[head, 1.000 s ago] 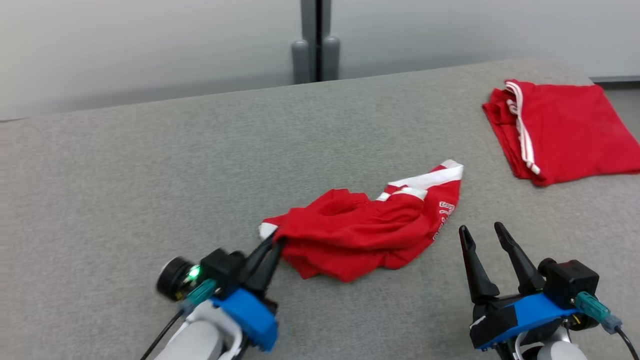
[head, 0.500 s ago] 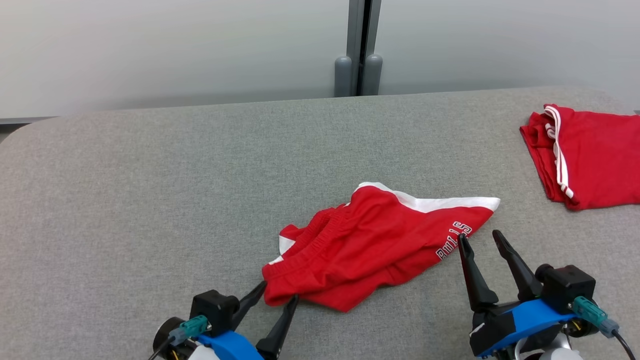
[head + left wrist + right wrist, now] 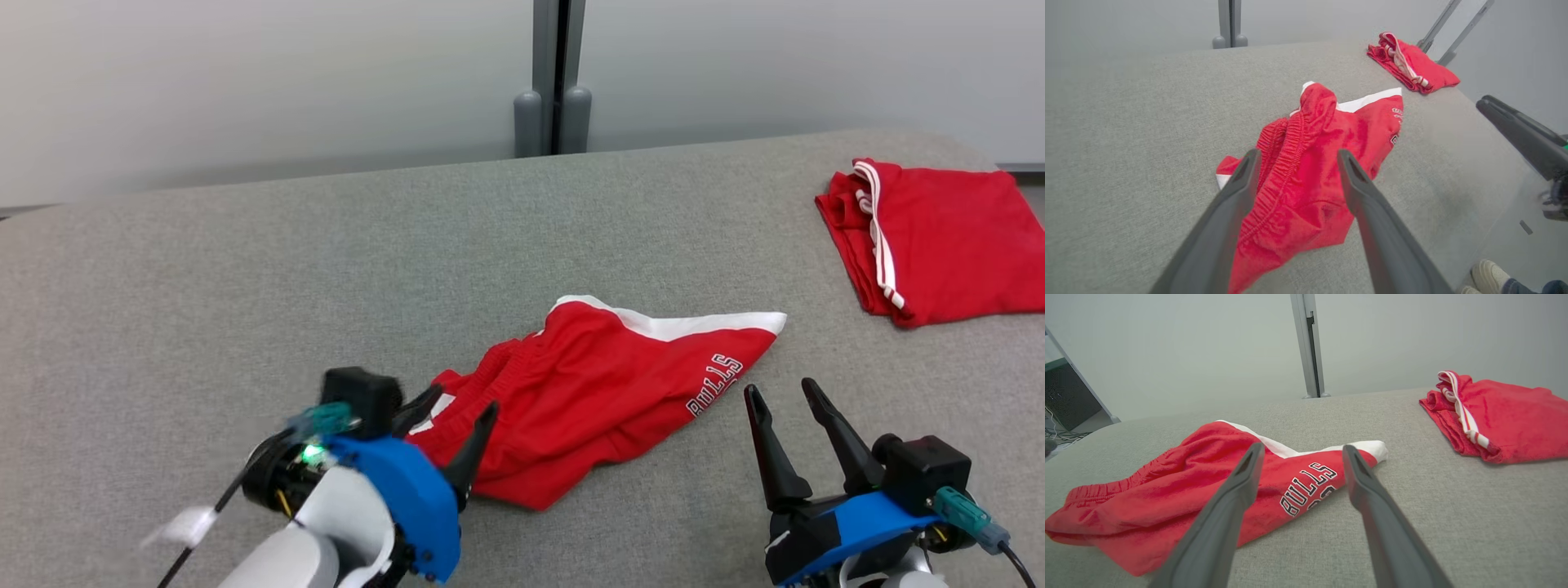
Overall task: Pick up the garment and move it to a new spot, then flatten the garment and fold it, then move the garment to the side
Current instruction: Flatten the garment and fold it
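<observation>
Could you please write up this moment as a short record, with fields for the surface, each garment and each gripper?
surface: grey fabric-covered table
garment in work: crumpled red shorts with white trim and BULLS lettering, near the middle, not yet flattened
other garment: folded red garment with white stripes, far right of the table, apart from the shorts
left gripper: open, fingers at the shorts' waistband end, holding nothing
right gripper: open, just short of the lettered leg end, holding nothing
</observation>
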